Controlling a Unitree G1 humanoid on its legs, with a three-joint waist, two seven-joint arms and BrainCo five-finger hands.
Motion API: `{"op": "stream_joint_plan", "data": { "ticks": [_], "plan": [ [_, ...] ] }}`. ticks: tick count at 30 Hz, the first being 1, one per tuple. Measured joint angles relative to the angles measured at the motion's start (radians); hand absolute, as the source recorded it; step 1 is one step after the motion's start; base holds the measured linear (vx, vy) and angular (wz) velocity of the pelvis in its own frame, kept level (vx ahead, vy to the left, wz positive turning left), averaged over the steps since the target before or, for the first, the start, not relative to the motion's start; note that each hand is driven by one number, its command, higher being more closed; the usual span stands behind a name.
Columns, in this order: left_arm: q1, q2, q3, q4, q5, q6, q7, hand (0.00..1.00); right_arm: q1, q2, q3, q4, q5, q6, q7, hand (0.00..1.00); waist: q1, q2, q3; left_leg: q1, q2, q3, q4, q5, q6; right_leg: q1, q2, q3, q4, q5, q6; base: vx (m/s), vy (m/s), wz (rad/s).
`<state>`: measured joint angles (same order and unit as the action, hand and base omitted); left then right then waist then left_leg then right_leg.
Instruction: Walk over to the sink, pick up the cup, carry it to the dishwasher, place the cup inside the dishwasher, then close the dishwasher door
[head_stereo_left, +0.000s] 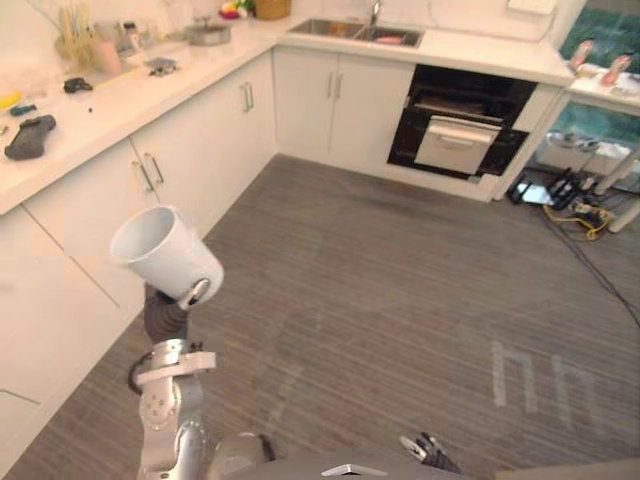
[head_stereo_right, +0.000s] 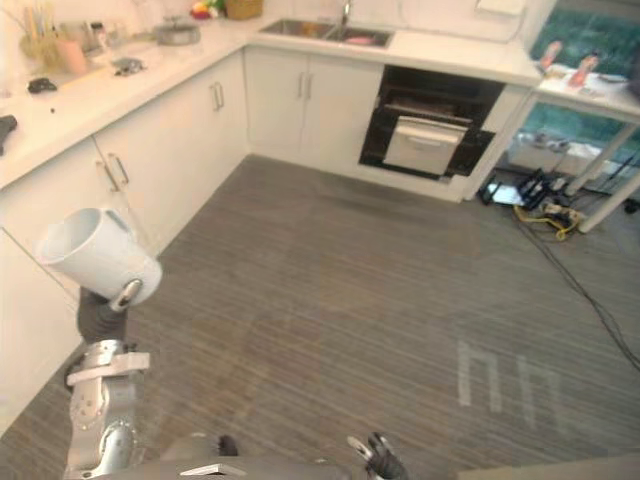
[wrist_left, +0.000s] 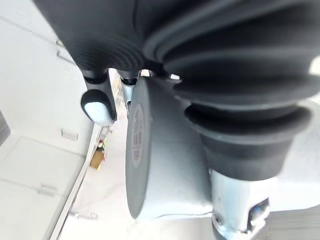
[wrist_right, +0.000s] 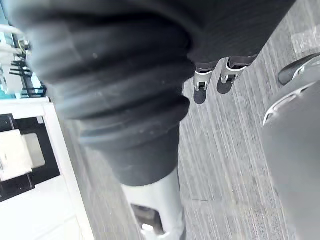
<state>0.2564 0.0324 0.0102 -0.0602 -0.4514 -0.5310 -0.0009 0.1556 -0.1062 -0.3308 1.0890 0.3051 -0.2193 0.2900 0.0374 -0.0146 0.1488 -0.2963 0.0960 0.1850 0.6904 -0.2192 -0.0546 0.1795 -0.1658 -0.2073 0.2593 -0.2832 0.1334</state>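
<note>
My left hand (head_stereo_left: 186, 296) is raised at the lower left, shut on a white cup (head_stereo_left: 166, 251) that is tilted with its mouth toward the upper left. In the left wrist view the cup's (wrist_left: 157, 170) round base shows close up, with a fingertip (wrist_left: 98, 106) curled beside it. The dishwasher (head_stereo_left: 458, 124) stands open in the far wall of cabinets, a white rack visible inside its dark opening. The sink (head_stereo_left: 355, 32) lies in the counter just left of it. My right hand (head_stereo_left: 428, 447) hangs low at the bottom edge, its fingers (wrist_right: 200, 86) relaxed and holding nothing.
A long white counter (head_stereo_left: 120, 100) with cabinets runs along the left, carrying small tools and jars. Grey striped floor (head_stereo_left: 400, 290) stretches to the dishwasher. Cables and a power strip (head_stereo_left: 585, 215) lie on the floor at the far right beside a table (head_stereo_left: 610, 90).
</note>
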Motion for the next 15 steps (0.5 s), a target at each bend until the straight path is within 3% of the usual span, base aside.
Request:
{"op": "stream_joint_plan", "data": {
  "ticks": [1,2,4,5,6,8,9,10,11,12,13,15],
  "plan": [
    [0.01,-0.006,-0.001,0.001,-0.003,0.0,-0.009,1.0,0.0,-0.007,-0.004,0.001,0.0,0.0,-0.006,0.0,0.007,0.006,-0.004,0.004,-0.005,-0.025,-0.063,-0.001,0.003,-0.003,0.0,0.009,0.011,-0.018,0.002,0.16,0.216,-0.22],
    [0.01,-0.002,-0.008,0.008,-0.009,-0.002,-0.031,1.0,0.0,-0.019,-0.005,0.007,0.003,-0.001,-0.012,0.0,0.009,0.015,-0.009,0.007,-0.018,-0.026,-0.076,-0.009,0.054,-0.001,-0.014,0.027,0.048,-0.065,0.022,0.21,0.241,-0.22],
    [-0.001,0.02,-0.016,0.016,-0.02,0.004,-0.065,1.0,0.009,-0.015,-0.01,0.031,0.003,0.001,-0.009,0.0,0.003,-0.023,-0.035,0.043,-0.082,0.014,-0.081,-0.064,0.09,-0.008,-0.094,0.036,0.161,-0.096,0.037,0.35,0.241,-0.09],
    [-0.013,0.02,-0.018,0.018,-0.019,0.01,-0.079,1.0,0.011,-0.012,-0.018,0.031,0.002,0.001,-0.008,0.0,0.001,-0.024,-0.034,0.055,-0.09,0.019,-0.081,-0.077,0.102,-0.034,-0.11,0.038,0.254,-0.094,0.039,0.37,0.16,0.04],
    [-0.034,0.027,-0.025,0.021,-0.019,0.023,-0.095,1.0,0.021,-0.003,-0.038,0.03,0.003,0.001,-0.008,0.0,-0.005,-0.025,-0.035,0.086,-0.102,0.03,-0.087,-0.098,0.118,-0.086,-0.13,0.041,0.45,-0.05,0.039,0.39,0.133,-0.02],
    [-0.047,0.049,-0.063,0.01,-0.018,0.048,-0.102,1.0,0.036,0.004,-0.057,0.027,0.005,0.001,-0.009,0.0,-0.004,-0.036,-0.035,0.179,-0.138,0.042,-0.142,-0.12,0.123,-0.147,-0.19,0.026,0.617,0.106,-0.002,0.41,0.132,-0.19],
    [-0.047,0.064,-0.1,-0.007,-0.017,0.067,-0.103,1.0,0.047,0.013,-0.076,0.025,0.012,-0.004,-0.01,0.0,-0.015,-0.029,-0.037,0.251,-0.157,0.04,-0.219,-0.114,0.132,-0.19,-0.218,0.03,0.715,0.254,-0.068,0.37,0.135,-0.11],
    [-0.048,0.067,-0.115,-0.014,-0.014,0.074,-0.103,1.0,0.055,0.017,-0.076,0.023,0.014,-0.005,-0.01,0.0,-0.026,-0.013,-0.037,0.278,-0.158,0.035,-0.253,-0.111,0.135,-0.214,-0.216,0.038,0.766,0.254,-0.081,0.35,0.122,0.01],
    [-0.052,0.069,-0.138,-0.025,0.007,0.086,-0.09,1.0,0.06,0.029,-0.076,0.015,0.017,-0.006,-0.01,0.0,-0.043,-0.015,-0.041,0.341,-0.159,0.023,-0.324,-0.094,0.149,-0.271,-0.195,0.036,0.845,0.192,-0.102,0.47,0.091,0.0],
    [-0.068,0.069,-0.152,-0.025,0.017,0.093,-0.085,1.0,0.071,0.051,-0.076,-0.025,0.024,-0.02,-0.012,0.0,-0.056,-0.003,-0.038,0.407,-0.157,0.005,-0.399,-0.079,0.143,-0.334,-0.139,0.03,0.866,0.122,-0.098,0.42,0.043,-0.02],
    [-0.08,0.069,-0.159,-0.025,0.019,0.096,-0.084,1.0,0.078,0.064,-0.076,-0.044,0.026,-0.026,-0.012,0.0,-0.063,-0.002,-0.039,0.433,-0.15,0.003,-0.433,-0.073,0.14,-0.366,-0.105,0.023,0.853,0.088,-0.098,0.53,0.0,0.05],
    [-0.146,0.075,-0.175,-0.004,0.021,0.098,-0.092,1.0,0.097,0.106,-0.075,-0.098,0.054,-0.041,-0.016,0.0,-0.098,-0.007,-0.033,0.512,-0.13,-0.02,-0.52,-0.061,0.117,-0.471,-0.013,-0.077,0.667,0.005,-0.098,0.4,-0.053,0.39]
  ]
}}
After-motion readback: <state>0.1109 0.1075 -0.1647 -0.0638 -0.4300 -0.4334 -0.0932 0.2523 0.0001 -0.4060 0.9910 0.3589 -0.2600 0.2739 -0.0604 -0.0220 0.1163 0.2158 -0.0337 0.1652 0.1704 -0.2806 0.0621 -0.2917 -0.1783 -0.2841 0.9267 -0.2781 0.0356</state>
